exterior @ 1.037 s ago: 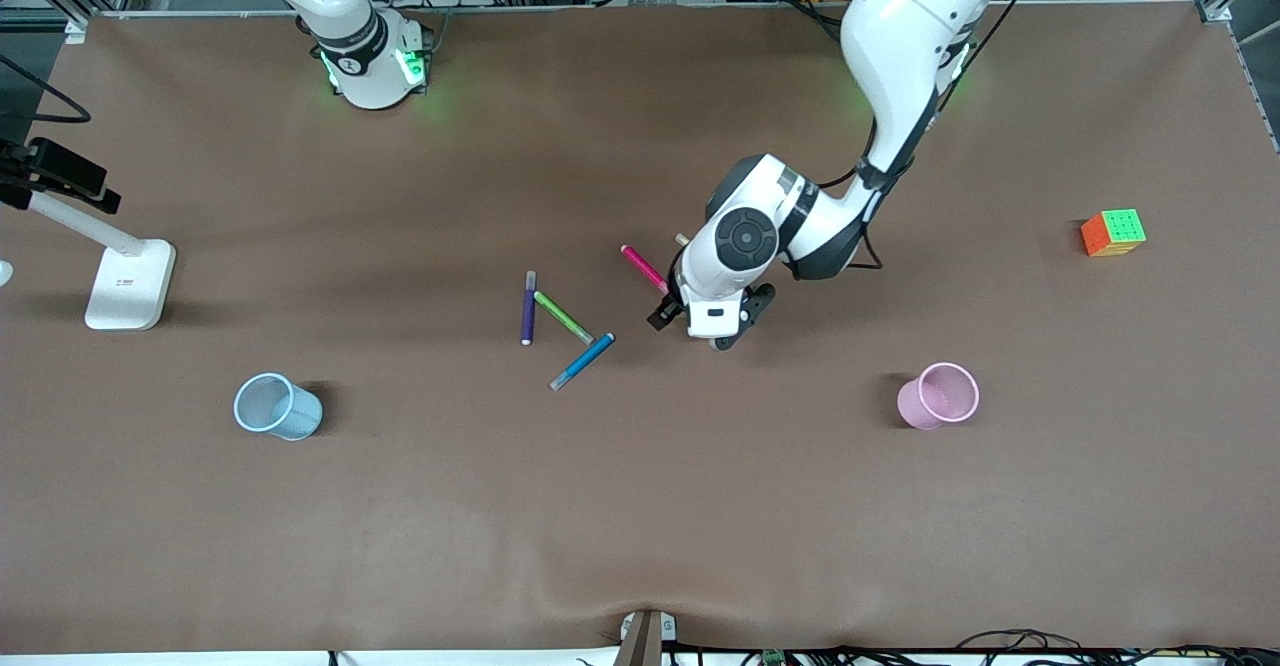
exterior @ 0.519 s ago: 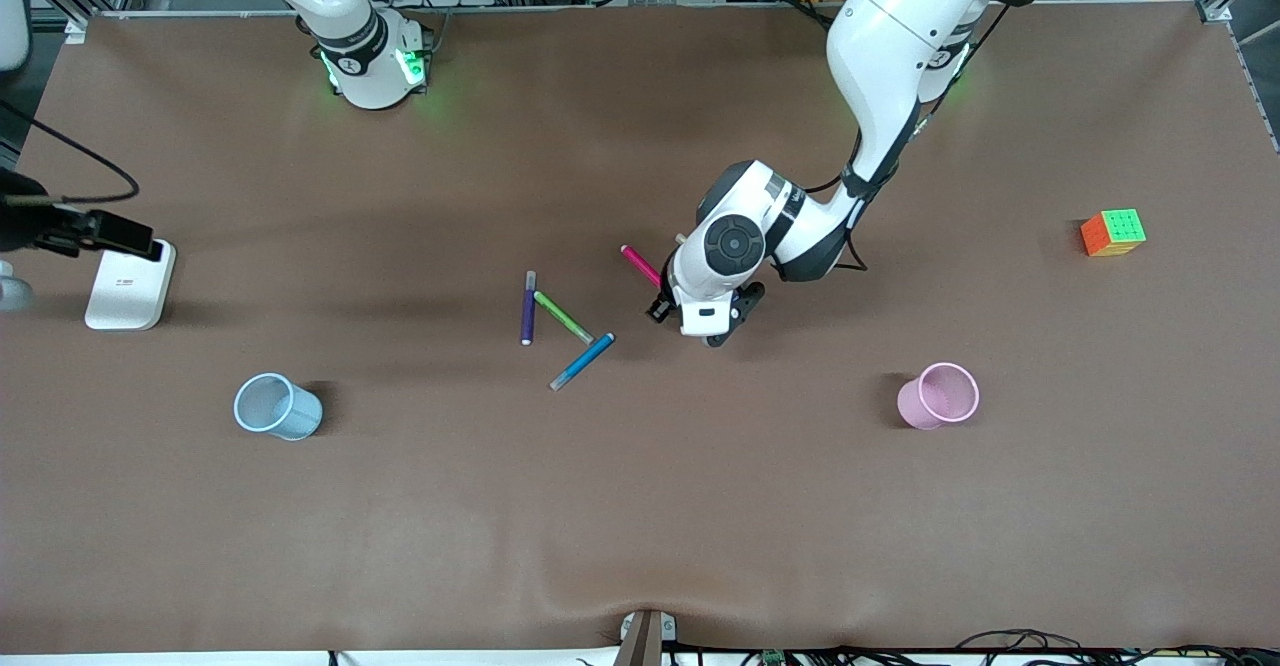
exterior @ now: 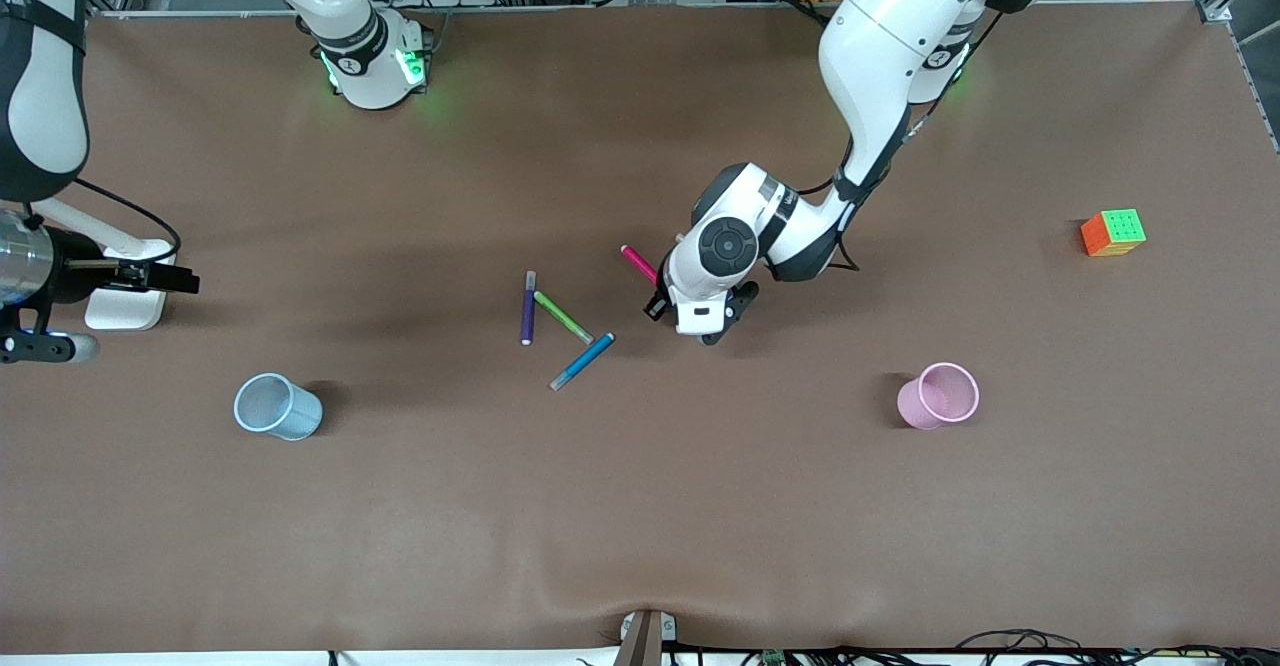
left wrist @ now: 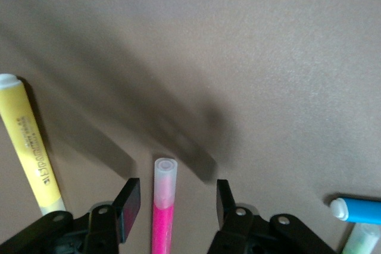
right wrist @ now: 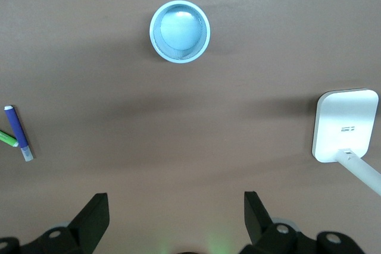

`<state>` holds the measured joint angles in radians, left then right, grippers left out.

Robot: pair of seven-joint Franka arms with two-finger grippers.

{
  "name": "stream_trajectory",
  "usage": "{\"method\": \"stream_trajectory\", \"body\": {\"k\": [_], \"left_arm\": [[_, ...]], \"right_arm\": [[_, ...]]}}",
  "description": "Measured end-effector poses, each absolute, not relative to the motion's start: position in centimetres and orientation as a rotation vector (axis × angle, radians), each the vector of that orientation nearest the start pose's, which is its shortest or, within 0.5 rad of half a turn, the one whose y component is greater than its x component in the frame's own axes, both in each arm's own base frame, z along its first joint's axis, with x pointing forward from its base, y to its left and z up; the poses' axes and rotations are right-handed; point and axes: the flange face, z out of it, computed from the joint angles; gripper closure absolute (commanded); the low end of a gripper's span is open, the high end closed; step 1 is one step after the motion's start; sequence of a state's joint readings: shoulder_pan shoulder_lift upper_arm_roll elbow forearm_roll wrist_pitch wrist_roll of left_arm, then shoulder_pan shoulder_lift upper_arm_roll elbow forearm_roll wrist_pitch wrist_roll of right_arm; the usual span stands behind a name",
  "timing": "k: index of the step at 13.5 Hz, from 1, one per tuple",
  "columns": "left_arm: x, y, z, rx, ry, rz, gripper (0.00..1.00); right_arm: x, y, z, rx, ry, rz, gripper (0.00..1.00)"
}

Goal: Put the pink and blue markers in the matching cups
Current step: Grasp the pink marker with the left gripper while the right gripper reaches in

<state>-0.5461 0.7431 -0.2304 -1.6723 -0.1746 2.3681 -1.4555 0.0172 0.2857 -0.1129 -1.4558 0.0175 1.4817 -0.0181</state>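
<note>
The pink marker lies mid-table. In the left wrist view it lies between my left gripper's open fingers, clear of both. In the front view that gripper hides the marker's nearer end. The blue marker lies nearer the front camera, toward the right arm's end; its blue end shows in the left wrist view. The light blue cup stands upright toward the right arm's end, the pink cup toward the left arm's end. My right gripper is open and empty, high over bare table, with the blue cup in view.
A purple marker and a green marker lie beside the blue one. A yellow marker lies beside the pink one. A white stand base sits at the right arm's end. A colour cube sits at the left arm's end.
My left gripper has shifted a little along the pink marker, toward the right arm's end. My right arm's hand has swung into the front view, over the white stand.
</note>
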Motion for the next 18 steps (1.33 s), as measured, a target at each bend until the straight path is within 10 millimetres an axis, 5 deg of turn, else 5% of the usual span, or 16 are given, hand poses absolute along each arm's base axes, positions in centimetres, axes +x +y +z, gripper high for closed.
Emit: {"method": "stream_trajectory", "body": {"k": [5, 8, 15, 18], "left_arm": [[48.6, -46.4, 16.9, -2.899, -1.331, 0.431, 0.47], [48.7, -46.3, 16.8, -2.895, -1.336, 0.433, 0.53], [49.0, -46.3, 17.1, -2.883, -1.399, 0.422, 0.99], [49.3, -46.2, 17.6, -2.891, -1.409, 0.412, 1.00]], "right_arm": [[62.9, -4.3, 49.3, -3.123, 0.105, 0.333, 0.00], [63.6, -2.1, 48.7, -3.121, 0.073, 0.308, 0.00], [65.0, 0.9, 46.4, -2.971, 0.451, 0.304, 0.00], [66.0, 2.5, 45.3, -2.901, 0.688, 0.279, 0.00]]}}
